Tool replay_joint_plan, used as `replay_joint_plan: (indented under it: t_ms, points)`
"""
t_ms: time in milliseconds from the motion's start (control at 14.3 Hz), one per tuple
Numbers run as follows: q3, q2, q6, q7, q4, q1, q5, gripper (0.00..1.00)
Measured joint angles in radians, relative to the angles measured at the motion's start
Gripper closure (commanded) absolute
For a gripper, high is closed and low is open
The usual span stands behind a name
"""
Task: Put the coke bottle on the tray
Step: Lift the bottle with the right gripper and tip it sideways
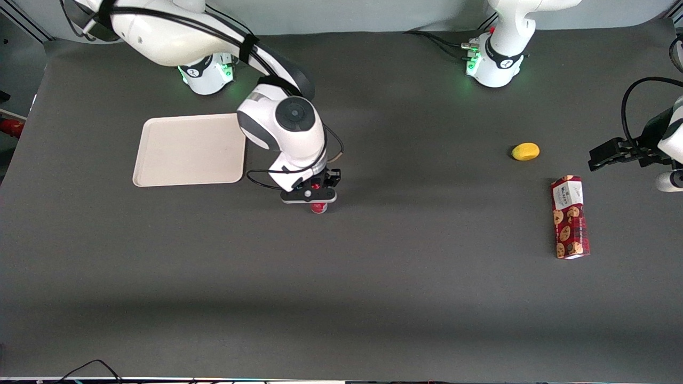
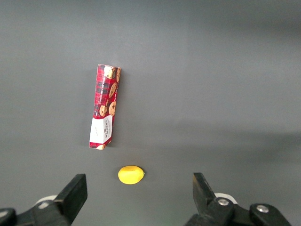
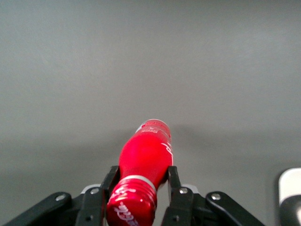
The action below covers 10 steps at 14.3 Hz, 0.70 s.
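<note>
The coke bottle (image 1: 318, 208) is a slim red bottle with a red cap and white script, held above the dark table in my gripper (image 1: 315, 196). In the right wrist view the bottle (image 3: 146, 150) sits between the two black fingers (image 3: 112, 179), which press against its neck on both sides, so my gripper (image 3: 142, 172) is shut on it. The beige tray (image 1: 160, 160) lies flat beside the gripper, a little farther from the front camera, with nothing on it.
A red cookie box (image 1: 570, 217) (image 2: 104, 107) and a small yellow fruit (image 1: 525, 151) (image 2: 130, 174) lie toward the parked arm's end of the table. Both arm bases stand at the table's back edge.
</note>
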Motion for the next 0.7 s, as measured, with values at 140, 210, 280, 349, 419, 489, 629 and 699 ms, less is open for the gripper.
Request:
replay_joint_plan:
  t_ms: [140, 210, 280, 349, 419, 489, 629, 699]
  points:
    - [0.006, -0.061, -0.082, -0.002, 0.049, -0.010, 0.100, 1.00]
    - [0.011, -0.091, -0.150, -0.005, 0.099, -0.010, 0.145, 1.00]
    - [0.013, -0.122, -0.205, -0.008, 0.143, -0.010, 0.170, 1.00]
    - [0.014, -0.147, -0.241, -0.013, 0.168, -0.012, 0.182, 1.00]
    - [0.013, -0.166, -0.271, -0.027, 0.176, -0.021, 0.185, 1.00]
    - [0.012, -0.173, -0.291, -0.049, 0.175, -0.041, 0.186, 1.00]
    - [0.010, -0.173, -0.333, -0.141, 0.171, -0.114, 0.185, 1.00]
    - [0.010, -0.176, -0.350, -0.209, 0.165, -0.166, 0.185, 1.00]
